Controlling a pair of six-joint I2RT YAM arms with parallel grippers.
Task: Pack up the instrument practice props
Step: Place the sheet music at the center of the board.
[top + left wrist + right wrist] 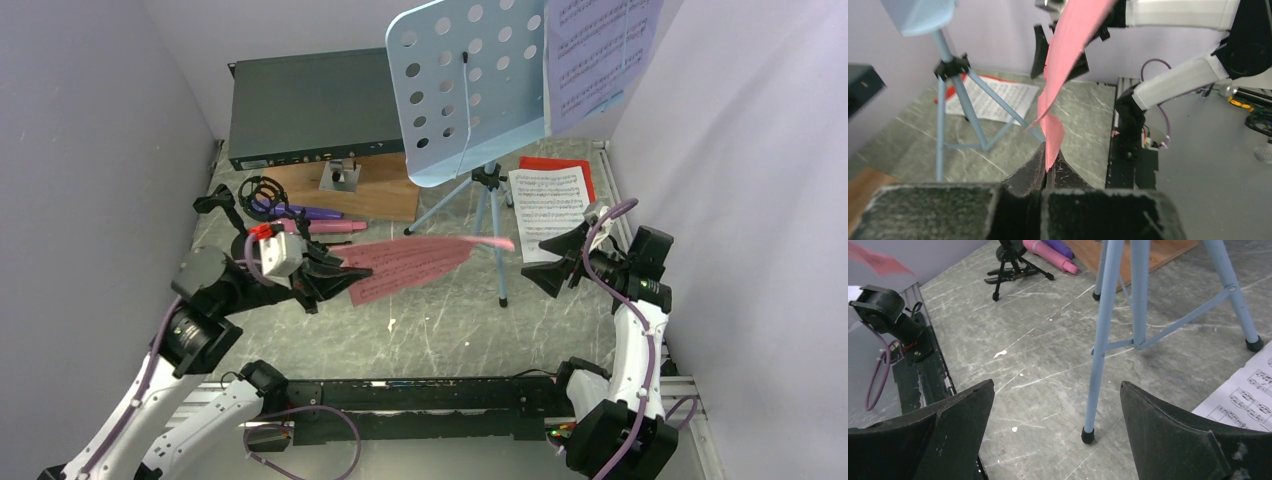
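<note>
My left gripper [335, 280] [1050, 165] is shut on the near edge of a pinkish-red music sheet [410, 262] [1068, 45], which is held off the table and reaches toward my right gripper. That right gripper [548, 262] [1057, 385] stands open just past the sheet's far tip, with the near leg of the light-blue music tripod [470, 85] [1108, 330] in front of it. A lavender sheet [600, 55] leans on the tripod's perforated desk. On the table lies a white sheet [548, 205] [1248, 395] over a red one [560, 165]. Purple [310, 212] and pink [335, 227] microphones lie by the black mic holders [262, 190] [1013, 267].
A dark green rack box [310, 110] stands at the back. In front of it lies a brown wooden board [370, 190] with a small grey block [340, 178] on it. Lilac walls close in on both sides.
</note>
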